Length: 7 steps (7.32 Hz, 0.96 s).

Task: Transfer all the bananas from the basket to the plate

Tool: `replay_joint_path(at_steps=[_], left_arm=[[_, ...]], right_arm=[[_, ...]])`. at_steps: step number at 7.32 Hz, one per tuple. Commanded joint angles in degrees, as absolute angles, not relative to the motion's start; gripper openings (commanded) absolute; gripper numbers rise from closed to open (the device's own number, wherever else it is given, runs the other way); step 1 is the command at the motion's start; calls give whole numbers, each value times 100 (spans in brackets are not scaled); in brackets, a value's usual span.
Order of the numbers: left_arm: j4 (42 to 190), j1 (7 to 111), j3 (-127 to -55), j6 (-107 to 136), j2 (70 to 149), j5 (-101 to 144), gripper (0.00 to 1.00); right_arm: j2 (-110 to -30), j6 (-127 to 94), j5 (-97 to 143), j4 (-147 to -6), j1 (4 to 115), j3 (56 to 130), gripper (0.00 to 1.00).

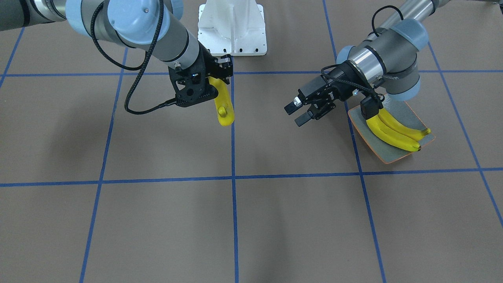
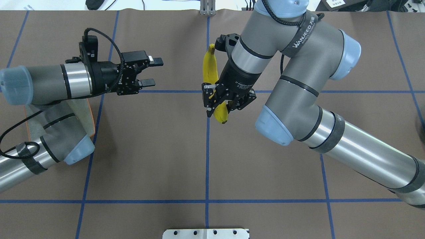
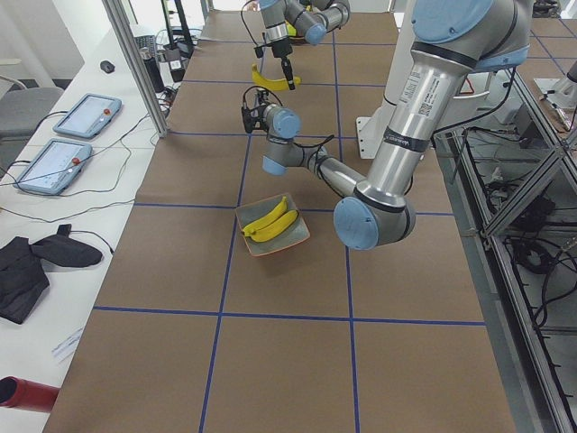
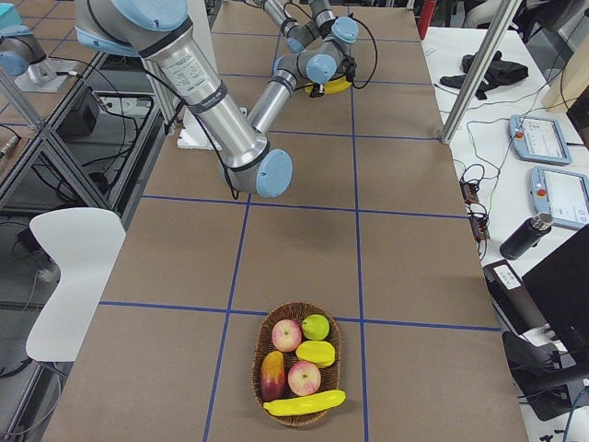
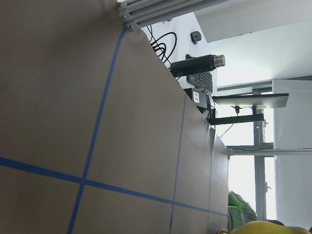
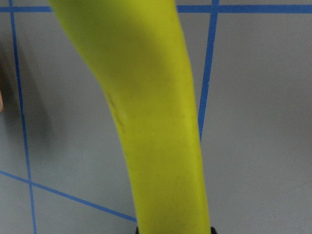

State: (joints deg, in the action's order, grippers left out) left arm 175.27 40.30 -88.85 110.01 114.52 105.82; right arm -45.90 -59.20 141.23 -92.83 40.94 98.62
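Observation:
My right gripper (image 2: pixel 220 104) is shut on one banana (image 2: pixel 210 68), held above the middle of the table; the same banana (image 1: pixel 224 106) hangs below the gripper (image 1: pixel 217 83) in the front view and fills the right wrist view (image 6: pixel 156 122). Two bananas (image 1: pixel 395 133) lie side by side on the plate (image 1: pixel 412 114). My left gripper (image 1: pixel 296 112) is open and empty, just beside the plate toward the table's centre. At the far end on my right, the basket (image 4: pixel 255 364) holds another banana (image 4: pixel 304 403) along its near edge.
The basket also holds two apples (image 4: pixel 287 335), a green fruit (image 4: pixel 316 325), a yellow fruit (image 4: pixel 316 353) and a mango-like fruit (image 4: pixel 272 373). A white mount (image 1: pixel 232 29) sits at the table's robot side. In the overhead view my left arm covers most of the plate (image 2: pixel 92 116).

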Motion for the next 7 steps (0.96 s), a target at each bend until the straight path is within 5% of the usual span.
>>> replay_joint_path(at_steps=[1, 7], left_arm=[[17561, 3702, -8886, 11013, 11592, 10364, 100], [17561, 3323, -8868, 11004, 11804, 10266, 100]], right_arm=[[-4588, -5915, 14133, -9246, 4026, 9870, 0], [-4588, -5924, 14142, -8974, 3832, 9844, 0]])
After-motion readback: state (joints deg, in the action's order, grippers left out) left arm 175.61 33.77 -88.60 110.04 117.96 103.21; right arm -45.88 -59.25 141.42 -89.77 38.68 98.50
